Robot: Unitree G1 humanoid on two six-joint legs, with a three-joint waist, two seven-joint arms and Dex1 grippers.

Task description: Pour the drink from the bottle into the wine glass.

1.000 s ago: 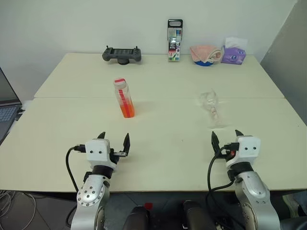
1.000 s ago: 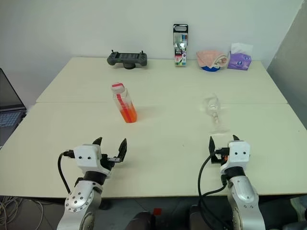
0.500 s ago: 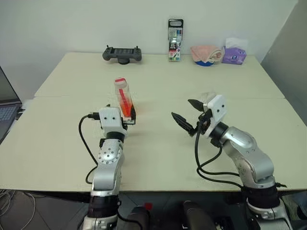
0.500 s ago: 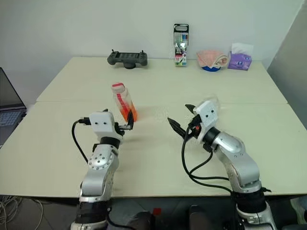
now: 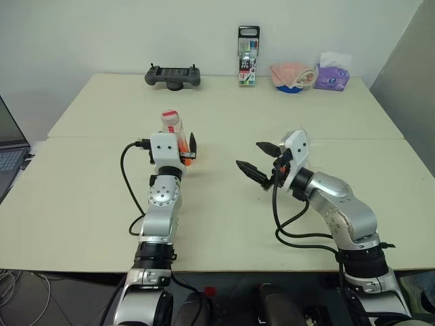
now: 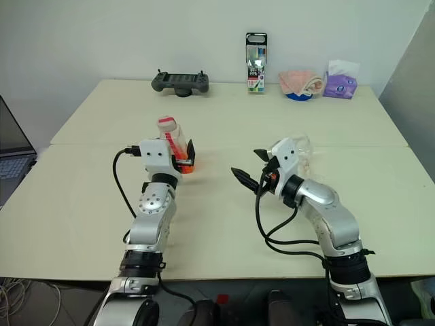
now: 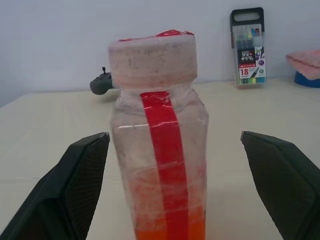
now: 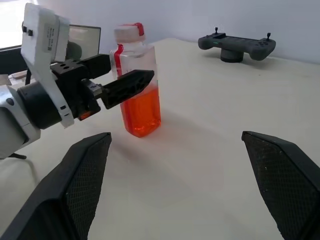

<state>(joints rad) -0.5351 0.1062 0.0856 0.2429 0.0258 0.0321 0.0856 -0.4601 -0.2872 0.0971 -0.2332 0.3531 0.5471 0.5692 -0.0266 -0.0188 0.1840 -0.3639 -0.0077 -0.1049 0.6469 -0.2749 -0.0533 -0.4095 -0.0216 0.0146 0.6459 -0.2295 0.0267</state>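
The bottle (image 7: 159,150), clear with a red strip and a pinkish cap, stands upright on the table's left half. The orange-red drink (image 8: 142,112) fills its lower part. My left gripper (image 5: 180,144) is open and reaches level around the bottle, one finger on each side, with gaps showing in the left wrist view. My right gripper (image 5: 256,159) is open and empty, pointing left toward the bottle across a stretch of table. The wine glass (image 6: 308,151) stands just behind my right hand, largely hidden by it.
Along the far edge of the cream table (image 5: 224,217) sit a dark game controller (image 5: 172,76), an upright marker pack (image 5: 248,58), a pink cloth on a blue dish (image 5: 290,75) and a purple tissue pack (image 5: 331,78). A laptop (image 5: 7,159) stands at the left.
Both arms rose from the near edge and reached forward. My left gripper came up around the bottle. My right gripper swung left and now stands in front of the glass.
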